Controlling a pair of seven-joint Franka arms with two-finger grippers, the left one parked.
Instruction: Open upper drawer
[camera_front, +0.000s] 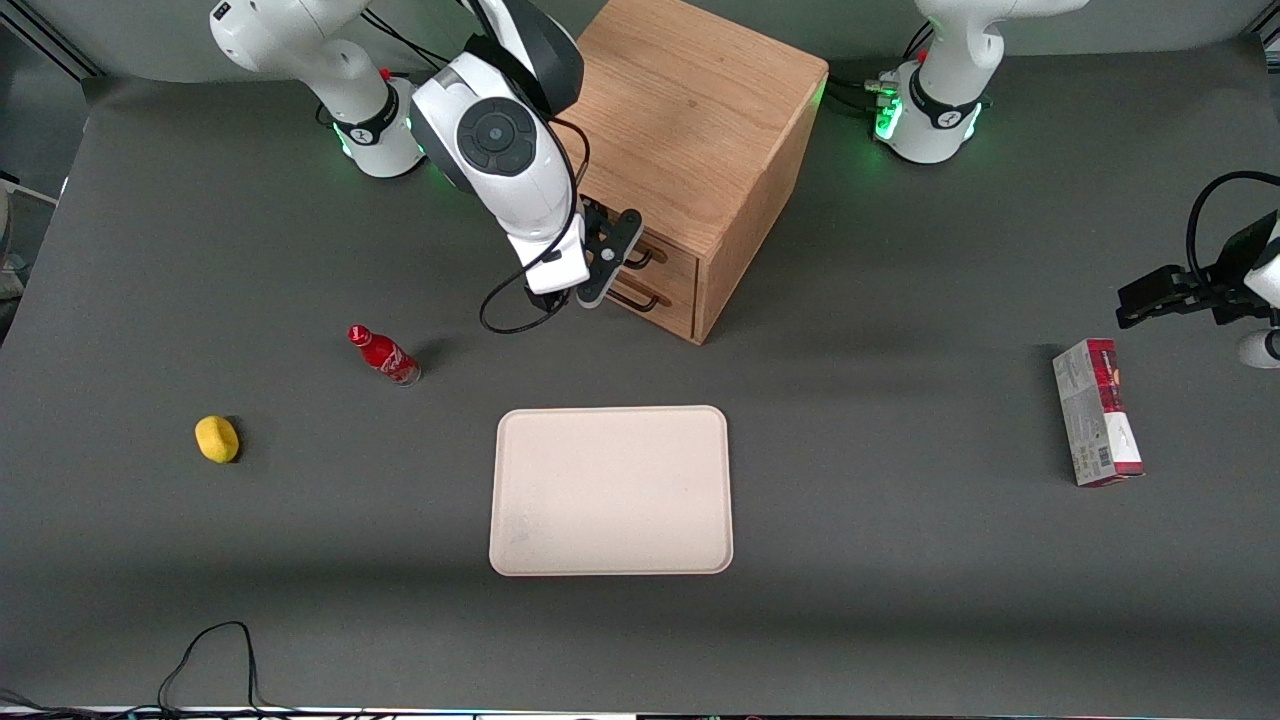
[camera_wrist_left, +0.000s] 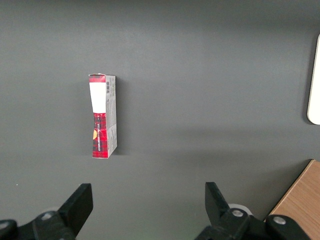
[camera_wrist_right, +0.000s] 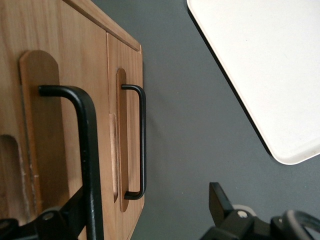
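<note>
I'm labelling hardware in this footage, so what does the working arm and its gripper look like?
The right arm has glossy white shells with dark grey joint sections and a round grey cap. A black cable loops off the wrist. Its gripper, at the upper drawer, is matte black with flat angular fingers. The base glows green.

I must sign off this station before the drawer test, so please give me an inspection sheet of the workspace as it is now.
Surface: dark grey table, flat mat.
Job's things: oak cabinet; upper drawer looks shut, its black handle between the claw's fingers; bottom drawer shut.
Clutter: beige tray nearer the camera than the cabinet; red bottle and yellow fruit-like object toward the working arm's end; red-and-white carton toward the parked arm's end.
Claw: right claw at the upper handle, open, one finger each side of the bar.
Cables: black loop hanging from the wrist; another cable at the table's near edge.
Surroundings: nothing seen.
</note>
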